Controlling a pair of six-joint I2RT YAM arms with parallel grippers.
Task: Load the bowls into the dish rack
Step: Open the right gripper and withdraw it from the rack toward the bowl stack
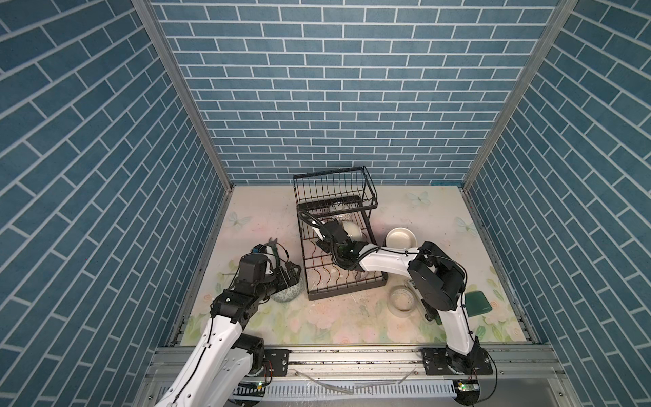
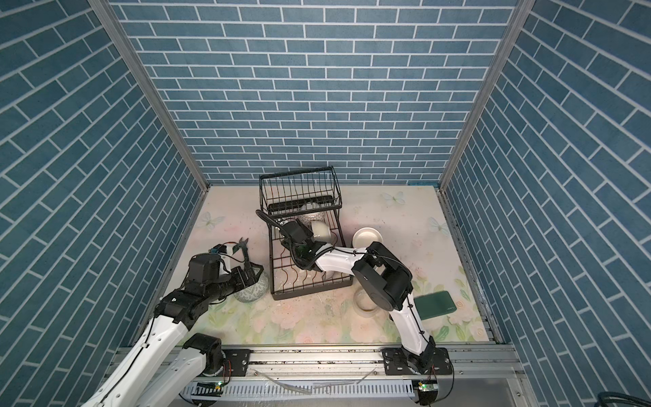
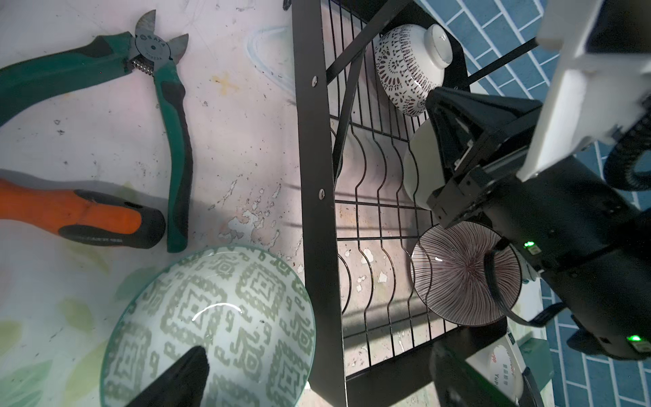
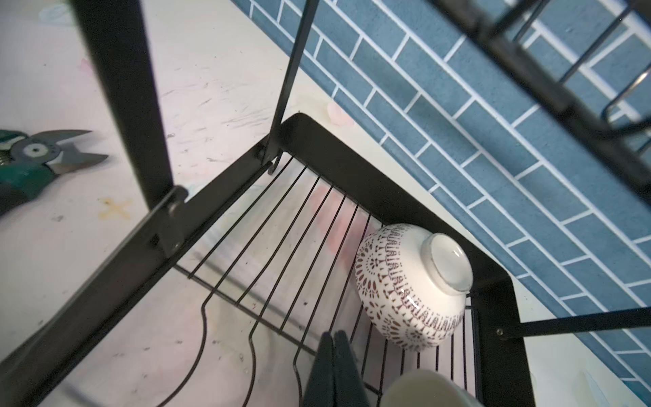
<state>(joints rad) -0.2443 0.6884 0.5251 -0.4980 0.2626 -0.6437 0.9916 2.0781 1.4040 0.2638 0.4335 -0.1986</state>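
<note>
The black wire dish rack [image 1: 347,289] [image 2: 310,294] [image 3: 317,176] [image 4: 338,151] stands mid-table. Its lower tray holds a white lattice-patterned bowl [image 3: 408,67] [image 4: 412,289] tipped over, a cream bowl [image 1: 352,229] [image 3: 419,165] [image 4: 422,391] and a striped bowl [image 3: 461,275]. My right gripper [image 1: 336,225] [image 4: 334,370] is shut and empty beside the cream bowl. Left of the rack a green-patterned bowl [image 1: 287,292] [image 2: 250,292] [image 3: 211,327] sits on the table. My left gripper [image 1: 294,278] [image 3: 317,380] hangs open over it, one finger above its inside and the other over the rack's corner. Another cream bowl [image 1: 401,238] [image 2: 366,238] lies right of the rack.
Green-handled cutters [image 1: 273,246] [image 3: 158,70] [image 4: 35,158] and an orange-handled tool [image 3: 77,215] lie left of the rack, beyond the green bowl. A translucent tape ring [image 1: 401,297] [image 2: 366,299] and a dark green flat object [image 1: 477,303] [image 2: 435,304] sit near the right arm.
</note>
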